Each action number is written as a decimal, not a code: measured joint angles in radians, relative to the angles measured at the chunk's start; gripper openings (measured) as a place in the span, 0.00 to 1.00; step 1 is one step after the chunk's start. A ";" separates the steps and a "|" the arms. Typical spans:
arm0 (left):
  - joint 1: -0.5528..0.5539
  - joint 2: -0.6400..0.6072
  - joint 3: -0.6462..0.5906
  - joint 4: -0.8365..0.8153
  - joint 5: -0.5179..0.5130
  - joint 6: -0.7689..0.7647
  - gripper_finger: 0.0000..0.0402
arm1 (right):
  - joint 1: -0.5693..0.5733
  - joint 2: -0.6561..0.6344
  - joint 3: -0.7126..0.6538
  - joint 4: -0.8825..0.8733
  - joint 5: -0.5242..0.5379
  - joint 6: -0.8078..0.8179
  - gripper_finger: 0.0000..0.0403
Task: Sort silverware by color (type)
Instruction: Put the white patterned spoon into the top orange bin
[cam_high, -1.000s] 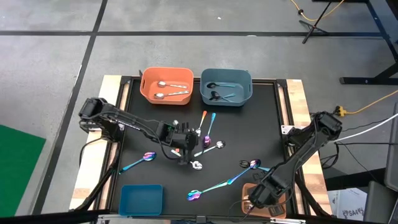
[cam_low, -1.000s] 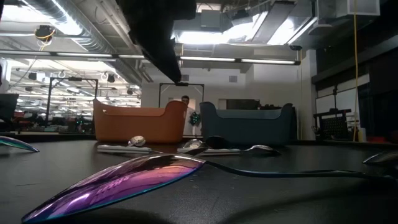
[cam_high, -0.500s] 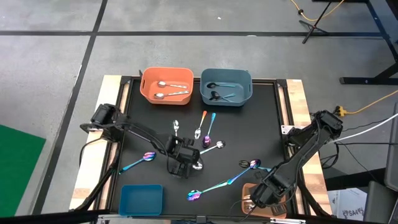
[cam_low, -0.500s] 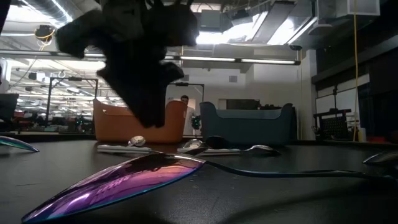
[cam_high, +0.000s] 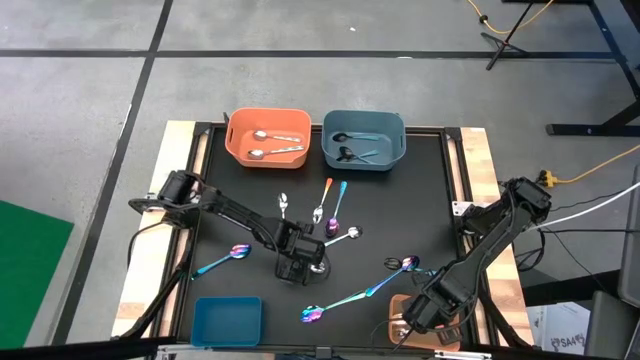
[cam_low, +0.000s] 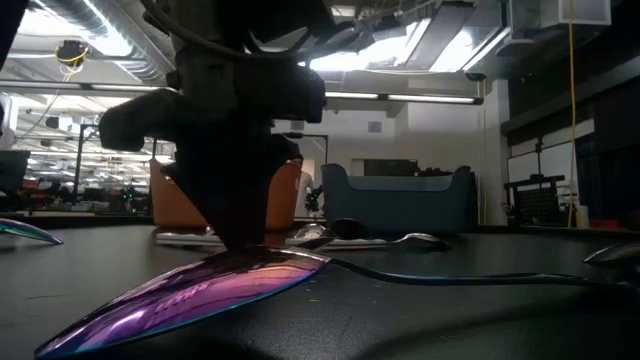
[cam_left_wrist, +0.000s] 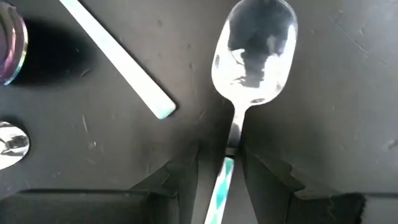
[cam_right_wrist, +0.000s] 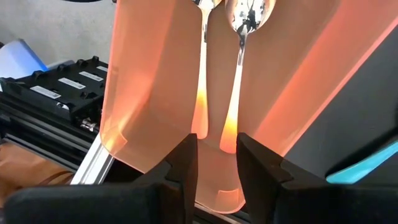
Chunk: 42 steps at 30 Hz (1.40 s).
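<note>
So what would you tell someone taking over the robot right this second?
Left gripper: mid-table, jaws open astride the teal-handled spoon, which lies flat.
Right gripper: jaws open, holding nothing, over the near orange bin, which holds two spoons.
Done: silver spoons in the far orange bin, black spoons in the grey-blue bin.
Left: the loose spoons scattered mid-table, about nine.
</note>
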 joint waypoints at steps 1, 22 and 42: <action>0.000 0.001 0.000 0.000 -0.002 0.000 0.29 | 0.000 0.000 0.000 0.000 0.000 0.000 0.25; -0.001 0.010 0.002 -0.006 -0.006 0.000 0.16 | 0.000 0.000 0.000 -0.006 0.010 0.000 0.25; -0.001 0.011 0.001 -0.005 -0.010 -0.001 0.03 | -0.014 -0.002 -0.001 -0.054 0.086 -0.025 0.25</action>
